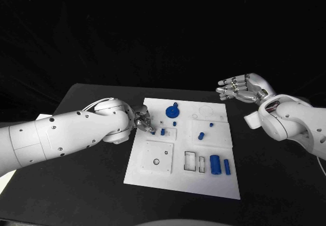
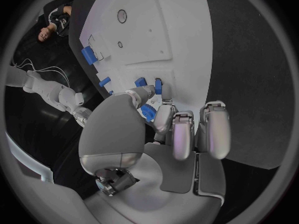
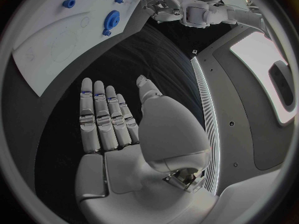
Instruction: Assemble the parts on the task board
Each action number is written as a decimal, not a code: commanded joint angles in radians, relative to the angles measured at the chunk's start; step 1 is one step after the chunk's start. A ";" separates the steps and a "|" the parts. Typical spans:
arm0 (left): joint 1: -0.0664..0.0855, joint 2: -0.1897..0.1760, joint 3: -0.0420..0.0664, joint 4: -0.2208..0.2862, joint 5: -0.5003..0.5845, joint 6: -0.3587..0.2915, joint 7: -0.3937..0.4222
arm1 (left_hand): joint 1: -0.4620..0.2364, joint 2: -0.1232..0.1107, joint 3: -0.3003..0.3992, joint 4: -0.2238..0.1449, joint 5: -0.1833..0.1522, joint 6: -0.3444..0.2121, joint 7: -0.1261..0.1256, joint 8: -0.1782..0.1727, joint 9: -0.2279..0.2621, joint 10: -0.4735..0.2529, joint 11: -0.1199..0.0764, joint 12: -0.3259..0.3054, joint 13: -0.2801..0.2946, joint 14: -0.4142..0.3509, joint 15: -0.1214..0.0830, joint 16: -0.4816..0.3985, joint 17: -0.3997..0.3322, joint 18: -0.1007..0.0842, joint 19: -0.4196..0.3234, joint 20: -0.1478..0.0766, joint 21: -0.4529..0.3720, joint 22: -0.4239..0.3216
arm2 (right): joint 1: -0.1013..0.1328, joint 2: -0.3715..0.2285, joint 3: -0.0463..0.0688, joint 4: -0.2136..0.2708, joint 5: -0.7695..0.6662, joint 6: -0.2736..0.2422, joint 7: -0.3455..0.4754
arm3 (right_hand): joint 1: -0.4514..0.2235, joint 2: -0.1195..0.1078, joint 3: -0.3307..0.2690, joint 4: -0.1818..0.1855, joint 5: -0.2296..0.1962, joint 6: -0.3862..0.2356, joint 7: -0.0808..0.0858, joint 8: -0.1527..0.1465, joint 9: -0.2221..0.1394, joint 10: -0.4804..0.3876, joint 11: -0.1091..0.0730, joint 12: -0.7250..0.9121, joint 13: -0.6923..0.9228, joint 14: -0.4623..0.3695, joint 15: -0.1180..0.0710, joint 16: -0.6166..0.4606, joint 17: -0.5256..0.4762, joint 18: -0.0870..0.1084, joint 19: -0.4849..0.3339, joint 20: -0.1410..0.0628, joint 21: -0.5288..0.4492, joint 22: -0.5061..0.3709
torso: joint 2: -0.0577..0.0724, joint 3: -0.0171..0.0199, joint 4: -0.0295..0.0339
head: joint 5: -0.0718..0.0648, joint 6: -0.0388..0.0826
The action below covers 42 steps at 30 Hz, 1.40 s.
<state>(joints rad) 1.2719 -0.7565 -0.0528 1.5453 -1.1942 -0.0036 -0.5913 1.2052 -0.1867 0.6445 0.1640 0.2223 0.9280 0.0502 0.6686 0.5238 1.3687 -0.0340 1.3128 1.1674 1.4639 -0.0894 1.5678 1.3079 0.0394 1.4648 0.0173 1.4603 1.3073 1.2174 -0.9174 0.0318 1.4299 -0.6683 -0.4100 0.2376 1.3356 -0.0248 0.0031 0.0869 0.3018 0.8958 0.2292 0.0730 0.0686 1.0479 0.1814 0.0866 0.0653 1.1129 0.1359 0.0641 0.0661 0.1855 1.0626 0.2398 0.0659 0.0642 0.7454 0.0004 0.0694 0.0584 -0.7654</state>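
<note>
Left robot hand [image 1: 142, 118] on blue part [image 1: 163, 131]

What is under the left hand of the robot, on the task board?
Under the left hand lies the left edge of the task board, with small blue parts near its fingertips. Whether the fingers pinch one is covered by the hand itself.

A black tabletop [image 1: 81, 188] with a matte surface is seen, its far left corner sharp. Beyond its far edge the background is taken up by plain black, with no wall or window made out. A pale surface [image 1: 8, 173] is glimpsed past the tabletop's left edge
</note>
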 commanded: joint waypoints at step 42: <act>-0.001 0.045 0.000 -0.053 0.025 0.095 -0.021 | -0.083 -0.005 0.055 -0.064 -0.003 0.041 -0.035 0.007 -0.010 0.032 -0.018 0.028 0.040 0.107 -0.017 0.003 0.263 -0.015 0.081 -0.017 0.011 0.194 | 0.000 0.000 0.000 0.004 0.001 0.008 0.012 | -0.005 0.004 0.000 -0.006 0.007 -0.009 0.015 -0.002 0.000 -0.007 0.003 -0.002 -0.002 -0.002 0.002 -0.002 -0.003 -0.001 -0.002 0.004 -0.004 -0.001 | 0.000 0.0005 -0.0005 | -0.003 -0.009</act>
<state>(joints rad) 1.2768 -0.7163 -0.0479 1.4926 -1.1836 0.0548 -0.6065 1.1280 -0.1922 0.6966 0.1087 0.2178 0.9461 0.0391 0.6794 0.5145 1.3959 -0.0534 1.3389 1.2060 1.4673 -0.1004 1.5678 1.3075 0.0394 1.4677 0.0073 1.4675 1.3081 1.2174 -0.9179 0.0319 1.4324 -0.6674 -0.4099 0.2383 1.3356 -0.0248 0.0031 0.0869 0.3018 0.8958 0.2292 0.0730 0.0686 1.0479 0.1814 0.0866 0.0647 1.1129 0.1359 0.0641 0.0646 0.1855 1.0626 0.2397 0.0659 0.0642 0.7453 0.0008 0.0687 0.0558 -0.7734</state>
